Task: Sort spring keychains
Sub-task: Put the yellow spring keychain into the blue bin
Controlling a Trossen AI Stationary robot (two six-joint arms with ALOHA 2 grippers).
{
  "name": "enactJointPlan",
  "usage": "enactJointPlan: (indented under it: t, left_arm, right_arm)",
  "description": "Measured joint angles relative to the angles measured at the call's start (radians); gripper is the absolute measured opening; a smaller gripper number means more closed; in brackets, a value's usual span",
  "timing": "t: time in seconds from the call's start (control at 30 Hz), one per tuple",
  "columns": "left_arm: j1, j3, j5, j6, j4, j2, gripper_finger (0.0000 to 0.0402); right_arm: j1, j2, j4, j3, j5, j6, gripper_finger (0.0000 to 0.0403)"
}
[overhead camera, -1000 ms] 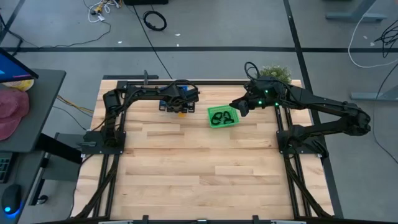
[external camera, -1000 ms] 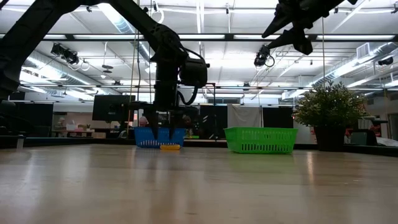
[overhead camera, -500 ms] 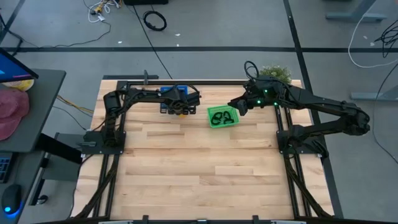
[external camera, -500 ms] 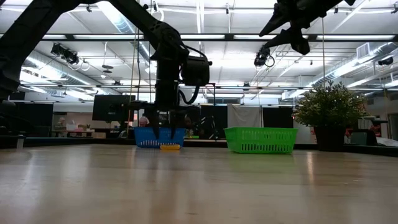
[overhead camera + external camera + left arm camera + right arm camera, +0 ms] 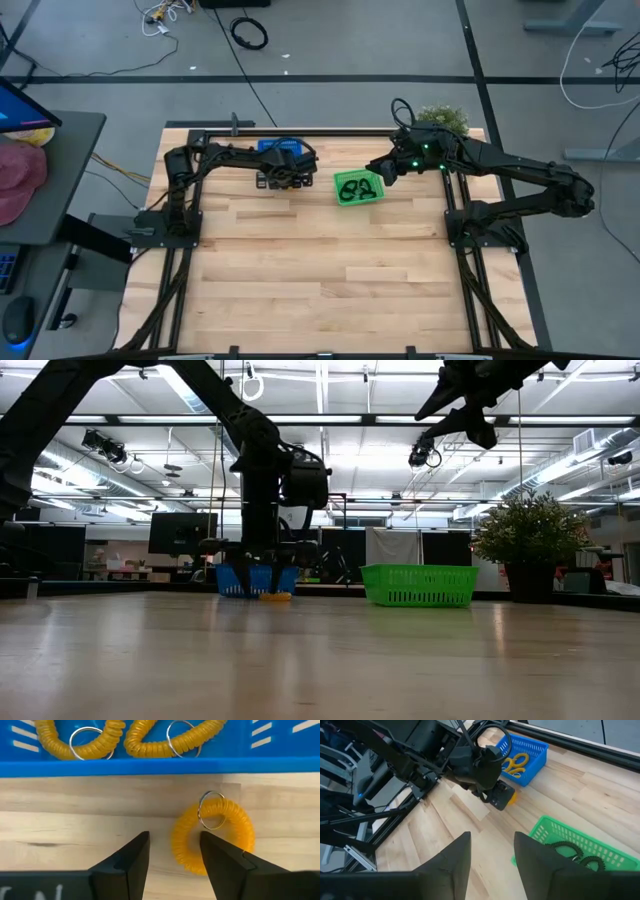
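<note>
One orange spring keychain lies flat on the wood just outside the blue basket. Two more orange ones rest inside that basket. My left gripper is open and points down low over the table. One finger stands over the loose keychain's near side, and the other is on bare wood beside it. In the low view the keychain sits at the left gripper's foot. Black keychains lie in the green basket. My right gripper hangs open, high beside the green basket. My left gripper stands from above with one finger covering the near rim of the orange keychain, which lies flat on the table. I cannot tell whether that finger touches the coil.
The blue basket sits at the table's far edge and the green basket to its right. A potted plant stands at the far right corner. Bare wood fills the near half of the table.
My left gripper has shifted a little toward the table's near edge and come down toward the loose orange keychain, its wrist turning as it went. The keychain and both baskets have stayed where they were.
</note>
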Motion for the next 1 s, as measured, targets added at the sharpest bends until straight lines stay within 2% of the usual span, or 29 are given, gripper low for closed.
enactJointPlan:
  t: [0.17, 0.43, 0.57, 0.8, 1.0]
  left_arm:
    - [-0.018, -0.001, -0.013, 0.047, 0.013, 0.002, 0.0157]
    - [-0.056, -0.001, -0.044, 0.142, 0.019, 0.005, 0.0055]
    - [-0.066, -0.001, -0.044, 0.203, 0.009, 0.005, 0.0018]
    - [-0.076, -0.004, -0.029, 0.227, -0.036, -0.019, 0.0024]
    - [-0.098, -0.006, -0.061, 0.266, -0.073, -0.136, 0.0015]
  right_arm:
    - [0.0, 0.0, 0.0, 0.0, -0.005, -0.001, 0.015]
    - [0.0, 0.0, 0.0, 0.0, -0.01, -0.013, 0.015]
    - [0.0, 0.0, 0.0, 0.0, -0.01, -0.014, 0.015]
    - [0.0, 0.0, -0.001, 0.0, -0.013, -0.016, 0.015]
    - [0.0, 0.0, -0.007, 0.0, -0.037, -0.028, 0.015]
